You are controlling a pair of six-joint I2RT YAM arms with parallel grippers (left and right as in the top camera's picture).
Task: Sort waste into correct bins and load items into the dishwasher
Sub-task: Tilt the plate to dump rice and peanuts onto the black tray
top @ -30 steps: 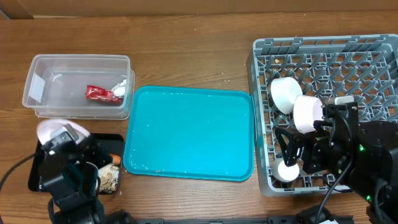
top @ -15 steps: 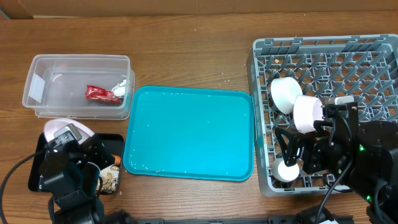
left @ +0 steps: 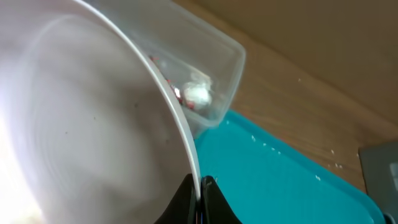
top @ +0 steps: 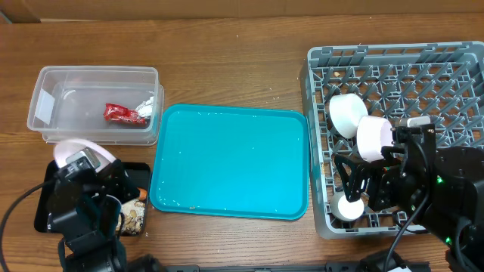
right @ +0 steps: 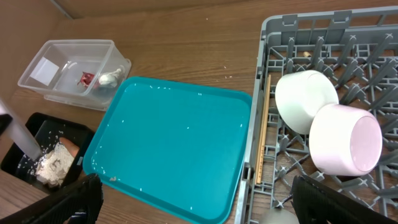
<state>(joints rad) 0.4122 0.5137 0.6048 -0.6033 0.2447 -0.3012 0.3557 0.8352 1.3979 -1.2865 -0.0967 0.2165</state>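
My left gripper (top: 85,168) is shut on the rim of a pale pink plate (top: 69,149), held tilted over the black bin (top: 47,213) at the front left. In the left wrist view the plate (left: 93,124) fills the left side and my gripper (left: 200,186) pinches its edge. My right gripper (top: 363,185) is open and empty over the front left of the grey dish rack (top: 401,68); in the right wrist view the gripper (right: 199,199) spans wide. A white bowl (top: 346,113) and a pink bowl (top: 373,137) sit in the rack.
A teal tray (top: 231,159) lies in the middle. A clear bin (top: 53,87) at the back left holds a red wrapper (top: 119,113). Food scraps (top: 134,215) lie in the black bin. A small white cup (top: 349,208) sits in the rack's front corner.
My left gripper has barely moved with the plate, which is still tilted about the same. The right arm has not moved.
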